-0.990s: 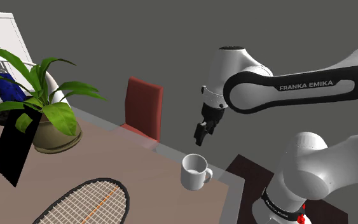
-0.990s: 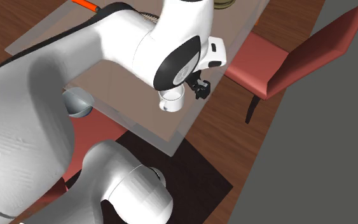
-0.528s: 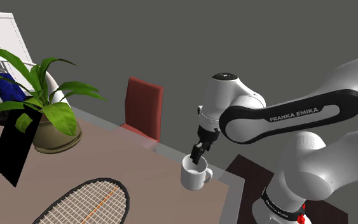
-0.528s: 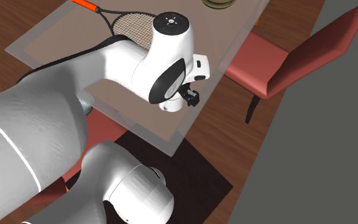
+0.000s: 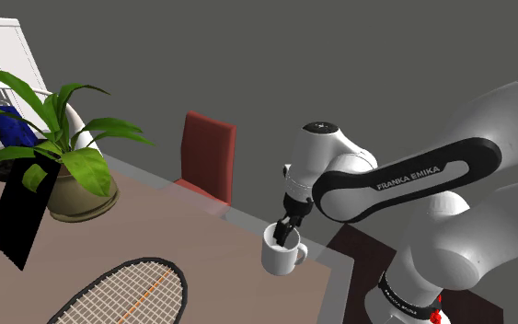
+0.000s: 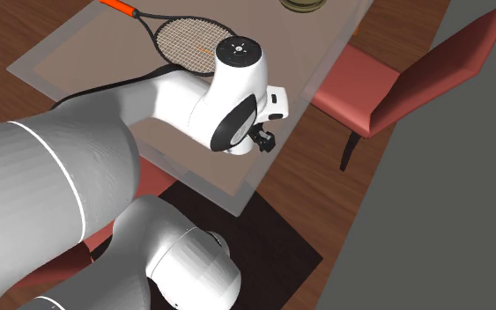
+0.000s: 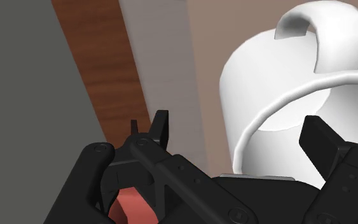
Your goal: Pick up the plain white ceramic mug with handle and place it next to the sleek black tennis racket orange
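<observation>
Nearest on the table point(image 5: 174, 230), the racket point(image 5: 128, 290) is laid flat, well left of the mug point(image 5: 281, 258). Over the mug's rim the gripper point(image 5: 287, 232) is held, fingers apart and set astride the wall, seemingly for a pinch. Farther left, a plant point(image 5: 86, 167) is stood.

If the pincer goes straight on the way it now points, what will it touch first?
Probably the white mug. The pincer is open, with the mug's wall between its fingers, one inside and one outside. Whether the rim or the mug's floor is met first I cannot tell, as depth is unclear.
</observation>
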Motion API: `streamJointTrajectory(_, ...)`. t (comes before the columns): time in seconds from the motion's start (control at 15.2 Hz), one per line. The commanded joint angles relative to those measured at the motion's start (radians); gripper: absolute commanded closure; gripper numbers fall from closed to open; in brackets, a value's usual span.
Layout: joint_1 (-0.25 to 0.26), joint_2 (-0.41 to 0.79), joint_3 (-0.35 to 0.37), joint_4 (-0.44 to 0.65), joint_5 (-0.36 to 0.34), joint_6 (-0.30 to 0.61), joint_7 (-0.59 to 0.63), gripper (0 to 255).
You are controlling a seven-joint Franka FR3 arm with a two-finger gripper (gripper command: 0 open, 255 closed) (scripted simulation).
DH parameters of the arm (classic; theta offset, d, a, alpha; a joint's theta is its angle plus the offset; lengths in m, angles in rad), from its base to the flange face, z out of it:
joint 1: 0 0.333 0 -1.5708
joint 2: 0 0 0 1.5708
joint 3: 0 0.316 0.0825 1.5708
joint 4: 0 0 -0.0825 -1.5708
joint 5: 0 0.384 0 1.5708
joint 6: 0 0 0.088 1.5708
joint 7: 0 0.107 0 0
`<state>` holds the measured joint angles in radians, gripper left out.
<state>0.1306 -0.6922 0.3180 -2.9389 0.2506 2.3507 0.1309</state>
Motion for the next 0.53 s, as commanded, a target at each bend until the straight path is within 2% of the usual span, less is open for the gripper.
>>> streamJointTrajectory(0.0, 0.000, 0.003, 0.001, -0.001, 0.001, 0.005, 0.000, 0)
streamJointTrajectory(0.26, 0.000, 0.003, 0.001, -0.001, 0.001, 0.005, 0.000, 0)
streamJointTrajectory(0.33, 0.000, 0.003, 0.001, -0.001, 0.001, 0.005, 0.000, 255)
streamJointTrajectory(0.46, 0.000, 0.003, 0.001, -0.001, 0.001, 0.005, 0.000, 255)
